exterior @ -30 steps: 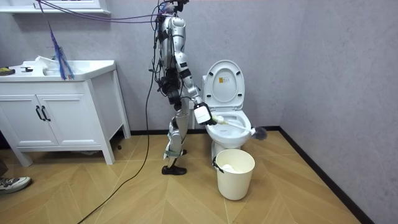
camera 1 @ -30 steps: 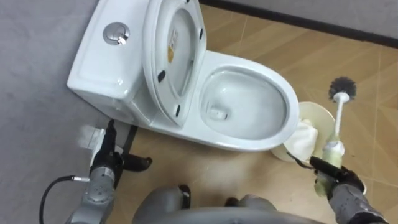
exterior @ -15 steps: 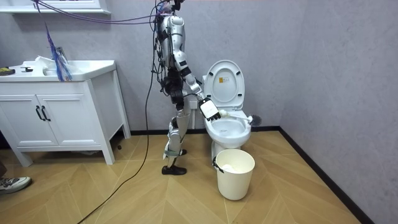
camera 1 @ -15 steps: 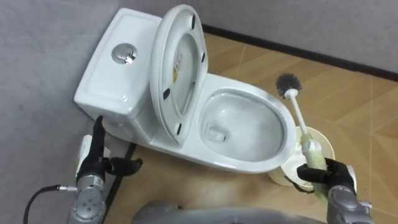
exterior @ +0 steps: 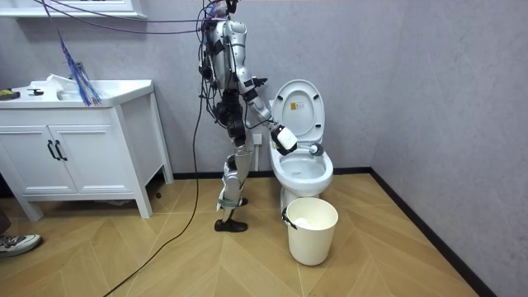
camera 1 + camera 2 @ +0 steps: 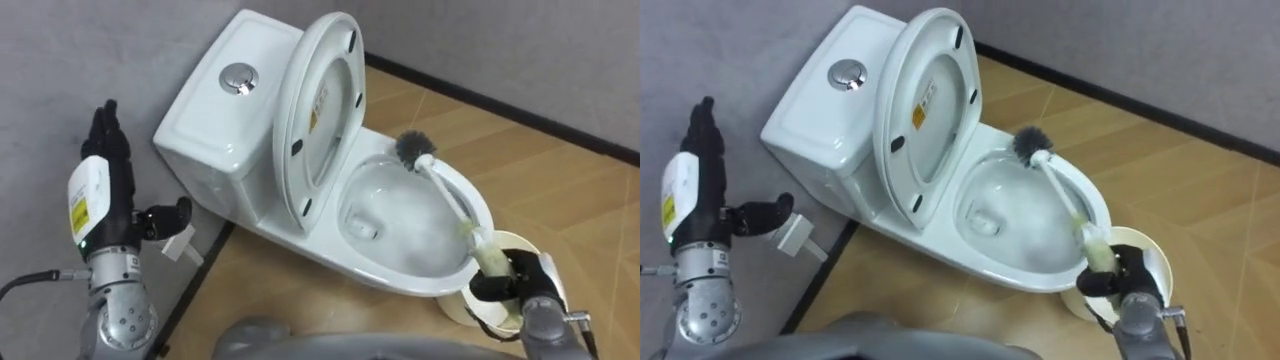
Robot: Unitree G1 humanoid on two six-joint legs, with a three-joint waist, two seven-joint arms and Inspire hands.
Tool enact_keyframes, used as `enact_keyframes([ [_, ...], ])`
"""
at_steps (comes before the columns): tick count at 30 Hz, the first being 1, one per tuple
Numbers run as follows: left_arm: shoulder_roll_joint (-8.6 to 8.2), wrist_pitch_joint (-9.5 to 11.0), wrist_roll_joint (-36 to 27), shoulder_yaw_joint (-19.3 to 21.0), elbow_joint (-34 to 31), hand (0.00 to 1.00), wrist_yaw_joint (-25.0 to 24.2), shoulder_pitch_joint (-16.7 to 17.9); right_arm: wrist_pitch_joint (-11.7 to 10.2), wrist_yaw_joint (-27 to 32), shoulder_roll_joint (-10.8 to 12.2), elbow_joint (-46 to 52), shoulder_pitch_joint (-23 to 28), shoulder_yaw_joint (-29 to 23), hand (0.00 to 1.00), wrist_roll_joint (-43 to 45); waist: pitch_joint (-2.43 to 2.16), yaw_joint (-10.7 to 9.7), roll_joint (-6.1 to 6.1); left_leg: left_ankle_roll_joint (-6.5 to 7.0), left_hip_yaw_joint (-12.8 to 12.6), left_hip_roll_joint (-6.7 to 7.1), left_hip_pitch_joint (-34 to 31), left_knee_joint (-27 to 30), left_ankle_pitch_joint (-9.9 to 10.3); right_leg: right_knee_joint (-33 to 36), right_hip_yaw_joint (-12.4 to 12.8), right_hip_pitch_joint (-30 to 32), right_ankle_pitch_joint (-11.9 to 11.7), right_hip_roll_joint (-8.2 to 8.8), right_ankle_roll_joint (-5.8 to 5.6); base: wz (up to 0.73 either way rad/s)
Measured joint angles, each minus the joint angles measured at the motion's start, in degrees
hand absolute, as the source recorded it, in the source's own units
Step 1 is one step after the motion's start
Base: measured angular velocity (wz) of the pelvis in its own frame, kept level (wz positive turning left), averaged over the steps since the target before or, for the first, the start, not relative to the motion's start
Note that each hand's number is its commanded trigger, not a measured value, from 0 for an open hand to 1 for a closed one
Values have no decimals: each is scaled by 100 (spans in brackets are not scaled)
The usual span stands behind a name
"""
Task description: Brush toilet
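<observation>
Wood floor, grey wall | right hand grips brush, head at toilet rim | left hand spread

Robot upright, facing room view's right. Left arm bent at elbow, forearm raised. Left hand vertical, fingers straight and together, thumb out sideways, holding nothing. Right arm reaching forward and low. Right hand with fingers curled round brush handle.
</observation>
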State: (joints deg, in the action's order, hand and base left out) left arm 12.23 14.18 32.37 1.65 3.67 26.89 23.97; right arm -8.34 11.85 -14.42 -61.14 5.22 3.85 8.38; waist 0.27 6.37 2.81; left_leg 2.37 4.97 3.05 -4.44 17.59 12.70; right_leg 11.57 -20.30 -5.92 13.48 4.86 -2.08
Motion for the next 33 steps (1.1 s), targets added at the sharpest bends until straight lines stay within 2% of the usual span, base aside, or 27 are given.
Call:
enact_keyframes([
  [6,72,20,406,-128,-144,0,196,-144,-21,-303,-7,-644,-23,4,100,189,-3,1,-32,-5,27,-2,-30,-22,-5,-3,-6,40,0,1,0,0],
  [9,161,21,450,-361,-146,0,296,-262,-24,-364,-10,-822,-25,102,100,320,-4,-22,-46,-6,23,1,-15,-39,-21,-3,16,82,0,6,0,-3],
  [11,238,24,489,-565,-145,0,292,-325,-29,-414,-15,-922,-23,168,100,394,0,-109,-42,-9,30,0,-17,-46,-23,-2,13,82,0,5,0,0],
  [18,260,24,792,-893,-33,0,220,-445,-26,-612,-94,-1028,-99,161,100,1132,18,-270,-11,-8,-18,-1,-15,-45,-24,-3,30,70,0,10,0,-2],
  [22,279,-46,844,-1003,95,0,21,-447,33,-705,-129,-979,-168,149,100,1493,31,-394,14,-8,-26,-10,-27,-53,-24,0,76,114,0,6,0,-4],
  [24,314,-63,868,-1076,230,0,-54,-475,187,-718,-141,-879,-182,151,100,1785,27,-434,16,-7,-43,-9,-26,-90,-27,5,97,129,0,9,0,-6],
  [28,345,-186,903,-1114,769,0,-238,-631,229,-749,-208,-735,-185,166,100,2188,11,-426,28,-6,-170,-33,-16,-103,-29,6,207,159,0,-2,1,-14],
  [29,358,-273,903,-1114,950,0,-330,-680,247,-748,-233,-680,-181,167,100,2294,7,-429,28,-6,-196,-35,-25,-102,-28,10,256,193,-1,-4,3,-13],
  [33,397,-349,919,-1102,1399,0,-532,-810,335,-732,-300,-494,-186,164,100,2592,-10,-430,34,-5,-249,-35,-141,-43,-28,32,313,303,-6,-1,10,-9],
])
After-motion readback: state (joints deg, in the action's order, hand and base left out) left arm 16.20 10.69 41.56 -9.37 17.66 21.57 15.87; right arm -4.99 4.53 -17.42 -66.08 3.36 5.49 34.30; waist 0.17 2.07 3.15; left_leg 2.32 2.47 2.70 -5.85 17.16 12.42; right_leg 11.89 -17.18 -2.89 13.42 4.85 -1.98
